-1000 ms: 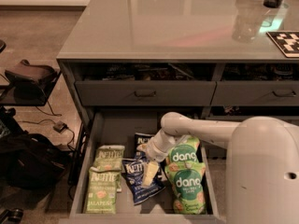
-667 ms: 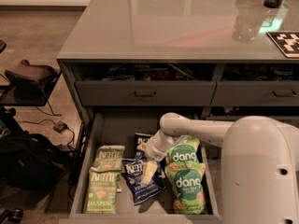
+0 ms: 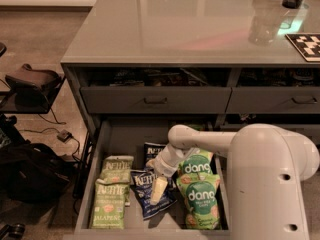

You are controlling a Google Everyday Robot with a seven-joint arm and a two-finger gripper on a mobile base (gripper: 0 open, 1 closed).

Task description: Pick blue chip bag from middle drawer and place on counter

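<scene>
While gripper (image 3: 159,189) sits over Kettle-labelled blue chip bag (image 3: 142,180) in middle drawer (image 3: 127,139) | open/shut unclear | dang bags (image 3: 200,196) beside.

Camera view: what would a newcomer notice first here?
The bulky white robot arm fills the lower right, reaching into the open middle drawer, with its gripper down over the blue chip bag at the drawer's centre. Green Kettle bags lie left of it and green Dang bags right, below the glossy grey counter.
</scene>
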